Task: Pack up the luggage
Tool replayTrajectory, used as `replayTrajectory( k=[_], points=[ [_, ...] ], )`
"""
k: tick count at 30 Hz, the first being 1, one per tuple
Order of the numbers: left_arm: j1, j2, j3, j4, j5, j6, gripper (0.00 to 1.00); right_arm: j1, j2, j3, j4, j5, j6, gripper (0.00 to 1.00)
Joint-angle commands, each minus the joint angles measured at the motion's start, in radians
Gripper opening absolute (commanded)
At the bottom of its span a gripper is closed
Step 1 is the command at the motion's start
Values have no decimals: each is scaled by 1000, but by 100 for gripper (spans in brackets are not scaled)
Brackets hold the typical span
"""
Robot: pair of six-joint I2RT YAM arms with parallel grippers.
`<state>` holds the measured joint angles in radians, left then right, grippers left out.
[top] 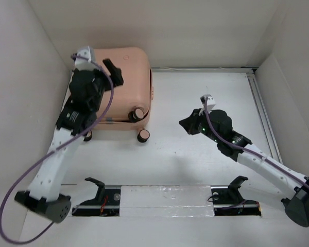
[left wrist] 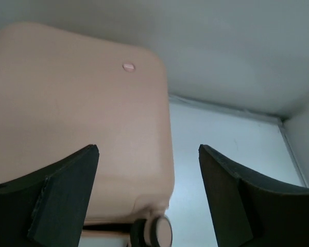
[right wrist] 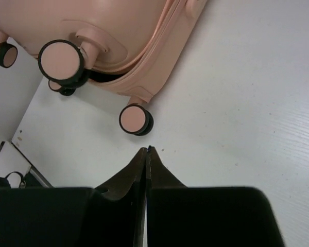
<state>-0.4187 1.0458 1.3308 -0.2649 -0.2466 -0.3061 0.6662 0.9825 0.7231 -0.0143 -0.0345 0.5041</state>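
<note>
The luggage [top: 126,77], a pale pink hard-shell suitcase, lies flat at the back left with its wheels [top: 143,136] toward me. Its shells are together, and a dark slit shows between them at the wheel end [right wrist: 109,77]. My left gripper [top: 113,72] hovers open over the top shell [left wrist: 67,103] near the round button mark [left wrist: 129,67]; nothing is between its fingers [left wrist: 67,195]. My right gripper [top: 184,124] is shut and empty, well above the table just right of the wheels. Its tips [right wrist: 147,149] point at the nearest wheel [right wrist: 135,119].
White walls close in the table on the left, back and right. A metal rail [top: 262,113] runs along the right side. The black bases of my arms stand on either side of a taped strip at the near edge.
</note>
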Motion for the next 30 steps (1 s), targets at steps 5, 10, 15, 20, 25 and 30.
replayTrajectory(
  k=[5, 10, 15, 20, 25, 30],
  points=[
    [323, 448, 378, -14, 0, -218, 71, -5, 169, 163, 105, 53, -4, 0],
    [581, 655, 574, -80, 119, -252, 69, -5, 336, 263, 105, 96, -39, 0],
    [780, 853, 666, -143, 210, -243, 63, -16, 514, 416, 116, 128, -50, 0],
    [810, 960, 721, -138, 302, -194, 62, -46, 706, 545, 116, 116, -50, 0],
    [810, 1149, 818, -217, 385, -194, 60, -56, 837, 663, 116, 107, -50, 0],
    [716, 1180, 780, -206, 382, -131, 58, -76, 915, 699, 116, 117, -50, 0]
  ],
)
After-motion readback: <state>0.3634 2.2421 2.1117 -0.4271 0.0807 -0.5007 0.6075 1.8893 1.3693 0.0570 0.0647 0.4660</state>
